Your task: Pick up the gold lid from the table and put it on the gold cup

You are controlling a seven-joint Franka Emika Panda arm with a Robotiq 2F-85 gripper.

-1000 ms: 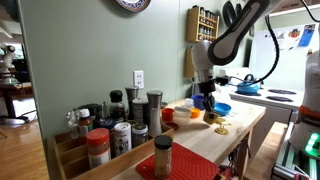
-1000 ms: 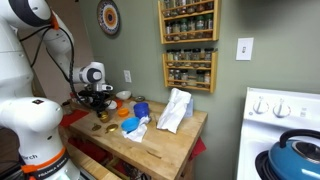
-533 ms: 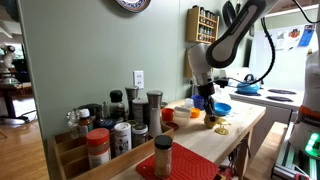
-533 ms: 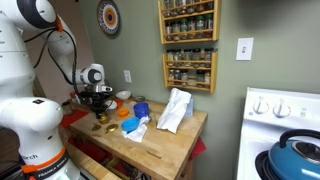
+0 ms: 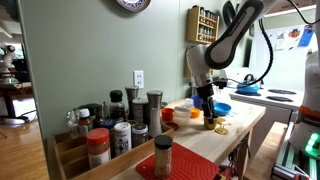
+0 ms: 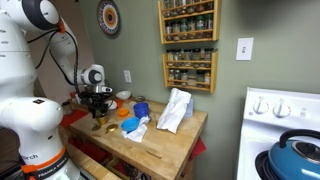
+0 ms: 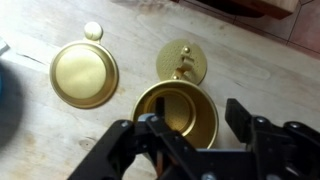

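Observation:
In the wrist view the gold cup [image 7: 176,115] stands upright and empty on the wooden table. My gripper [image 7: 195,113] hangs right over it, open: one finger sits above the cup's left rim and the other stands clear of its right wall. Nothing is held. The gold lid [image 7: 182,60], a small disc with a raised knob, lies on the table just beyond the cup. A wider flat gold disc [image 7: 84,74] lies to the left. In both exterior views the gripper [image 5: 207,104] [image 6: 100,106] is low over the cup [image 5: 210,120] [image 6: 100,124].
A blue bowl [image 5: 222,107] and an orange-red cup [image 5: 168,115] stand near the gold pieces. Several spice jars [image 5: 112,130] crowd one end of the table. A white cloth [image 6: 175,108] lies mid-table, and a stove with a blue kettle [image 6: 296,155] stands beside it.
The jaws have parted from shut to open over the gold cup. The arm has hardly shifted and the gold pieces lie where they were.

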